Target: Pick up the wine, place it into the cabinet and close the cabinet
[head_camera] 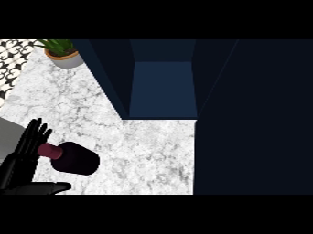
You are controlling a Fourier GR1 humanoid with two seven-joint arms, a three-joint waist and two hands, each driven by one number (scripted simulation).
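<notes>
A white marble-patterned bench (139,151) fills the middle of the head view, with a strip of black-and-white patterned tile (2,68) at the upper left edge. A small potted plant (62,52) in a grey pot with a tan rim stands at the far left corner of the bench, its green leaves spreading above the pot. The dark navy cabinet (163,87) stands open at the back, its blue interior floor visible between two dark side walls, and its open door (261,119) covers the right side of the view as a broad dark panel.

The wine bottle (75,157) is at the near left of the bench, seen from above, dark-bodied with a burgundy neck pointing left. No label or writing can be read on it.

The left hand (25,155) comes up from the lower left edge, black, with its fingers (34,132) straight and pointing away from the robot, its thumb (48,186) stretched out to the right below the bottle. The bottle's neck only overlaps the fingers in the view; the hand is spread and has not closed round it. The right hand does not show.
</notes>
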